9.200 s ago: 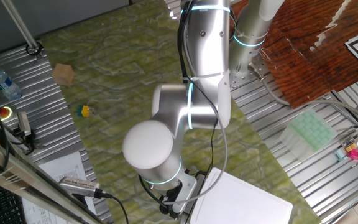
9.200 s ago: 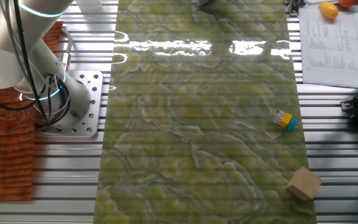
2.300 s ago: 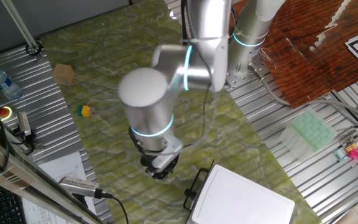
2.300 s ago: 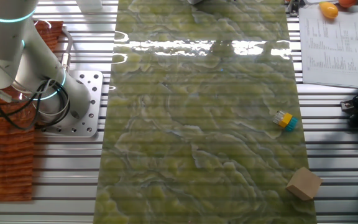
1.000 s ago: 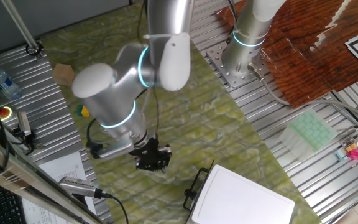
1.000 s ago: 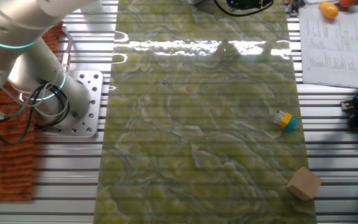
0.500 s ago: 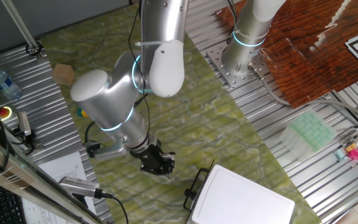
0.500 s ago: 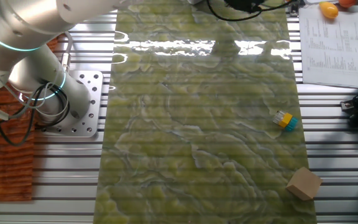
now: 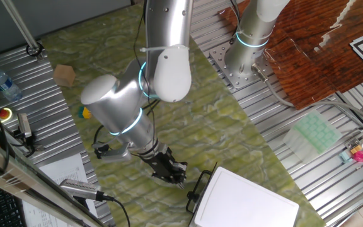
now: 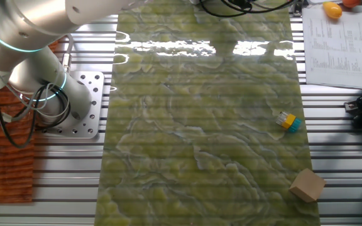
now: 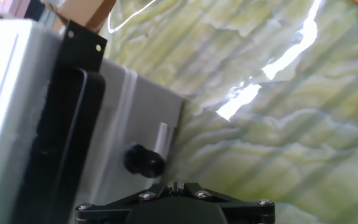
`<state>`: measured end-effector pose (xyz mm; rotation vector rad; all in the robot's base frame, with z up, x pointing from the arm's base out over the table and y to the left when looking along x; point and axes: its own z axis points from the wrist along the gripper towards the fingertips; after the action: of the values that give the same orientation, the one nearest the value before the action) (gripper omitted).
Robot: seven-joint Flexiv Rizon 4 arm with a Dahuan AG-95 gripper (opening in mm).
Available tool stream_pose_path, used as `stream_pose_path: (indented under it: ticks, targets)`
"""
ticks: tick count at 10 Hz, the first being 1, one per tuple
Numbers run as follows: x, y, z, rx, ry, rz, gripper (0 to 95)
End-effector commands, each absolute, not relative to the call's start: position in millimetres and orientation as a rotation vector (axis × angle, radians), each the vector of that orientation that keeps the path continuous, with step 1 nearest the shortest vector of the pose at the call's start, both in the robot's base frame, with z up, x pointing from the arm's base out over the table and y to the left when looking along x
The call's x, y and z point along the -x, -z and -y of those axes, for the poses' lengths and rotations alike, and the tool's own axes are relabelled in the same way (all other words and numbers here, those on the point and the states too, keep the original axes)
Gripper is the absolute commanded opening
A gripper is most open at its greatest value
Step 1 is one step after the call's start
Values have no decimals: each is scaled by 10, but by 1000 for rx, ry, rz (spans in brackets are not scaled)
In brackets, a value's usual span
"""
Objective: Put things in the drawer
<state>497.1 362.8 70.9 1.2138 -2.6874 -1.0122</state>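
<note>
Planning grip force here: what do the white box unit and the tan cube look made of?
White box unit: smooth matte white, probably plastic or painted board; flat, even top. Tan cube: matte, likely wood or cardboard; plain brown faces, too small to see grain.

Green marbled mat [image 10: 200, 125], apparently over ribbed metal

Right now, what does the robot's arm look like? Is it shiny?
Yes! The arm is smooth silver metal made of fat round tubes with rounded white caps at the joints. Glowing light-blue rings wrap around the joints. Thin black cables loop along it. At the end sits a small black gripper.
</note>
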Motion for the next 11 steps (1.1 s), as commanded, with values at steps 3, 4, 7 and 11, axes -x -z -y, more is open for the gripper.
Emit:
stream_pose_path:
  ticks: [3, 4, 7, 11]
  targets:
    - [-4957, -695, -3677, -1199, 1015, 2726, 0]
    - [-4963, -694, -3681, -1199, 1012, 2735, 0]
    - [-4990, -693, -3699, -1209, 990, 2770, 0]
    - [-5048, -689, -3738, -1238, 961, 2816, 0]
